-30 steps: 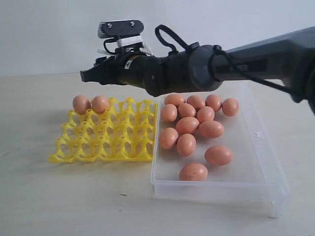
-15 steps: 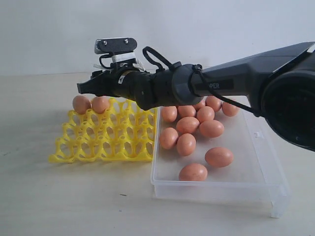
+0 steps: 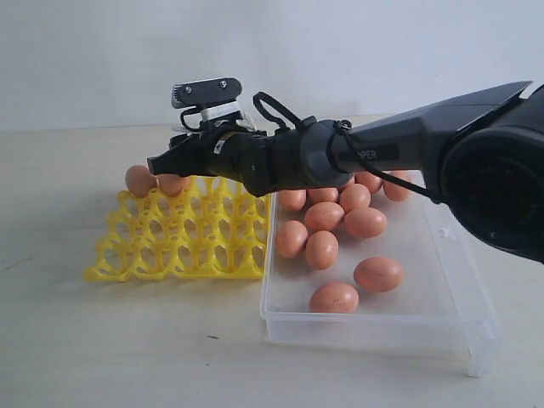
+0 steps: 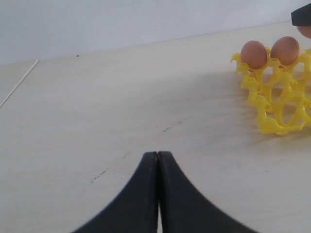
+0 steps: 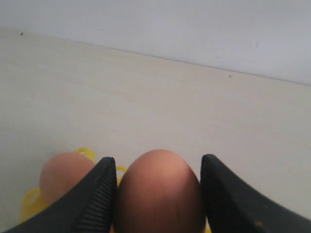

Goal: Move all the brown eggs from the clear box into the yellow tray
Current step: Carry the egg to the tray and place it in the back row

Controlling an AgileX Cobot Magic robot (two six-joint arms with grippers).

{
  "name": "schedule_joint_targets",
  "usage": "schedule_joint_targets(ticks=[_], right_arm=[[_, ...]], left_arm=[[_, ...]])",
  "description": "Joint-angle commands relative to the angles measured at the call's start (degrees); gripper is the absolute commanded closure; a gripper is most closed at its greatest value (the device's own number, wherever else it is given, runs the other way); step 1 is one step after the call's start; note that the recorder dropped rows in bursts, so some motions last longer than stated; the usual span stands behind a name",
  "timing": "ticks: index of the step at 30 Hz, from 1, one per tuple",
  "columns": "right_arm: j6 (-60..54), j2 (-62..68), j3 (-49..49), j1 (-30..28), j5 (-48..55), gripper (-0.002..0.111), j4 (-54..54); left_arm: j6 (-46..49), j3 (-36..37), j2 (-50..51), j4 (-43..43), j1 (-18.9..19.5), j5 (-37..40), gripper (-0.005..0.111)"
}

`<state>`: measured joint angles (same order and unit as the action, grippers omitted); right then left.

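Tabletop of pale wood [image 3: 127, 340] carries everything. Across it stretches the dark grey right arm [image 3: 408, 144], lying almost level, with the right gripper [image 3: 160, 161] at its end. Back from those fingertips, beneath the wrist and forearm, sits the shallow clear plastic box [image 3: 442, 272] with low walls, just beside the tray's edge. About thirteen smooth orange-brown oval eggs [image 3: 324, 216] lie loose on its floor. Most are bunched at the end under the arm and two lie apart at the near end. The arm hides part of the cluster, so the count is uncertain.

Directly below the right fingertips lies the bright yellow lattice egg tray [image 3: 170, 246], flat on the table. Two eggs sit in its far row: the corner egg [image 3: 140, 180] just past the fingertips, and its neighbour [image 3: 174, 184] right under them, partly covered by the jaws.

The right gripper's two black ribbed fingers [image 5: 99, 194] are clamped on a third brown egg [image 5: 158, 194], one pad pressed to each side, its rounded end poking out ahead of the tips. It hangs over the tray close to the neighbour; whether it touches a cup cannot be told.

The left gripper [image 4: 158, 154] is clenched on nothing, its black fingers [image 4: 138, 199] pressed together along their length over bare table. The tray's corner and its two eggs stand well ahead of those tips.
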<state>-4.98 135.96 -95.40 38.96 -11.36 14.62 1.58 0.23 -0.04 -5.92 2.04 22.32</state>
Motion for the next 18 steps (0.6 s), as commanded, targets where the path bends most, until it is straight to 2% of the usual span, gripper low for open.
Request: schedule_joint_targets(ticks=[1,10,12,14,16,18], right_arm=[[-0.4,-0.1,-0.5,-1.0,-0.3,0.108,-0.2],[0.1,0.0,-0.5,-1.1,0.9,0.108,-0.2],[0.1,0.0,-0.5,-1.1,0.9,0.102,-0.2],[0.1,0.0,-0.5,-1.1,2.0,0.09,-0.2],[0.1,0.0,-0.5,-1.1,3.1,0.069,-0.2],[0.1,0.0,-0.5,-1.1,3.1,0.055,-0.2]], left_arm=[[-0.3,-0.2,0.0,0.1,-0.3,-0.5,0.107],[-0.3,-0.2,0.0,0.1,-0.3,-0.5,0.107],[-0.3,-0.2,0.0,0.1,-0.3,-0.5,0.107],[-0.3,-0.2,0.0,0.1,-0.3,-0.5,0.107],[-0.3,-0.2,0.0,0.1,-0.3,-0.5,0.107],[-0.3,-0.2,0.0,0.1,-0.3,-0.5,0.107]])
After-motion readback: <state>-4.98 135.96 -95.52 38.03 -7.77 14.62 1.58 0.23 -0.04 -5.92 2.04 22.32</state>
